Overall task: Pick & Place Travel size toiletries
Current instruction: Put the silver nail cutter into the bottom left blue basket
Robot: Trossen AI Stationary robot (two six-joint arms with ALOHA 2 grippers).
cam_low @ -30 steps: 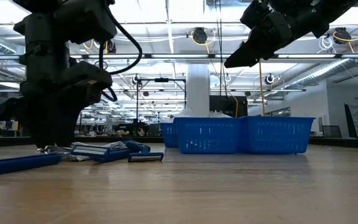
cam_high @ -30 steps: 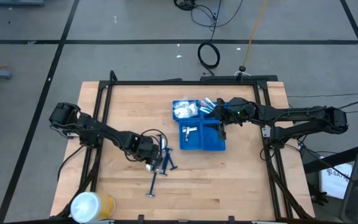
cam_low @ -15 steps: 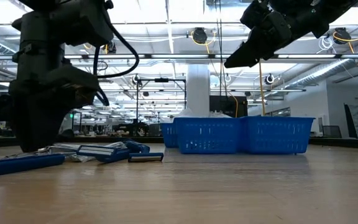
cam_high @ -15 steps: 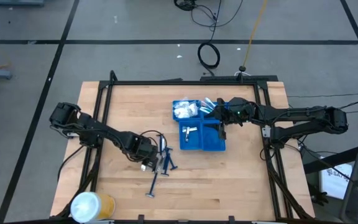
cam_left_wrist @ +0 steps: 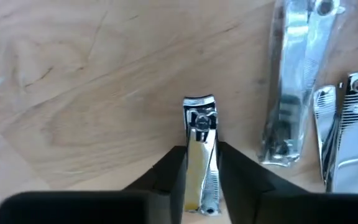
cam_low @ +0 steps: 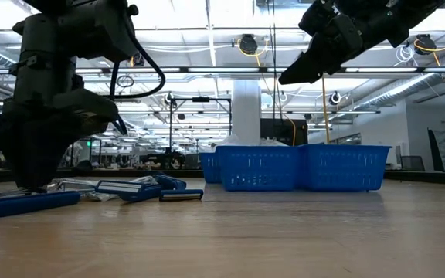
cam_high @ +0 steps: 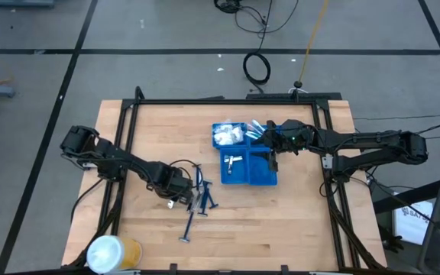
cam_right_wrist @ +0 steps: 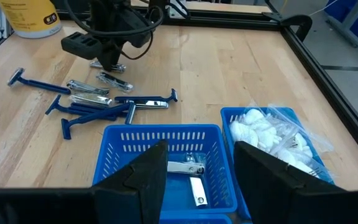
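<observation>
My left gripper (cam_high: 179, 200) is low over the table at a loose pile of toiletries and is shut on a small silver nail clipper (cam_left_wrist: 199, 143). Several more silver clippers (cam_left_wrist: 303, 93) lie flat beside it. Dark blue razors (cam_high: 203, 195) lie on the wood next to them, one farther toward the near edge (cam_high: 189, 227). My right gripper (cam_right_wrist: 197, 177) hangs open above the blue compartment tray (cam_high: 260, 174). The tray holds clippers in one compartment and a white crinkly packet (cam_right_wrist: 266, 134) in another. My left gripper pinches the nail clipper's long sides (cam_left_wrist: 197, 165) between its two fingers, behind the pinned jaw end (cam_left_wrist: 199, 107). The fingers (cam_left_wrist: 174, 174) come from above, pointing down, and lie across the clipper's width. The clipper lies flat on the table.
A big yellow tub with a white lid stands at the table's near left corner. A black frame (cam_high: 128, 130) runs round the tabletop. Bare wood shows along the near edge and right of the razors (cam_high: 281, 221).
My left gripper has shifted a little toward the table's left and near edges, staying low at the pile. My right arm has kept still above the tray.
</observation>
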